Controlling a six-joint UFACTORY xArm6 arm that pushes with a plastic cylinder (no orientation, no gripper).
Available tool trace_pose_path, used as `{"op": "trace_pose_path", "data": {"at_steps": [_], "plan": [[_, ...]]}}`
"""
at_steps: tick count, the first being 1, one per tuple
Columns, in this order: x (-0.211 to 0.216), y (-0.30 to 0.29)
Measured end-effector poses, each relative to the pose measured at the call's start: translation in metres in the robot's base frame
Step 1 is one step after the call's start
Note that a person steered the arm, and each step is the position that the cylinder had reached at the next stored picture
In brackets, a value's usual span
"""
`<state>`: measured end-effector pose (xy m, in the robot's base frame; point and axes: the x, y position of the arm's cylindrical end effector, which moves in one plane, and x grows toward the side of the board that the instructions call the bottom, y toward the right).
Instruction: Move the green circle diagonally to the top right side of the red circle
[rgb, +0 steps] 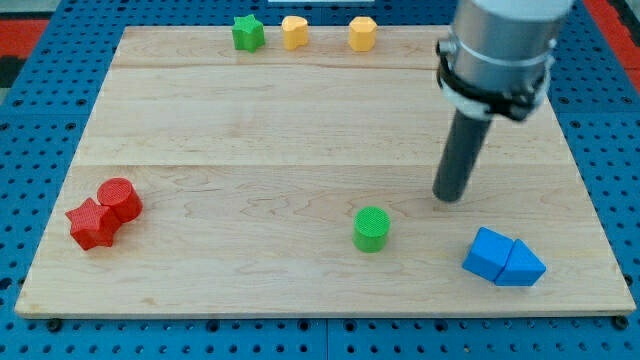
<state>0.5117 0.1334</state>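
We read no writing or labels anywhere. Our arm drops in from the view's top right, its rod nearly upright. Our tip (450, 197) rests on the wooden board (300, 120), holding nothing and touching no block, up and to the right of the green circle (371, 228). Well to that circle's left sits the red circle (119, 198), touching a red star (92, 224). Right of the green circle lie two touching blue blocks (503, 259). Far above it stand a green star (247, 32), a yellow heart (294, 31) and a yellow hexagon (362, 33).
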Motion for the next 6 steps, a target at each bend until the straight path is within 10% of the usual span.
{"op": "trace_pose_path", "data": {"at_steps": [3, 6], "plan": [[0.024, -0.15], [-0.057, -0.259]]}}
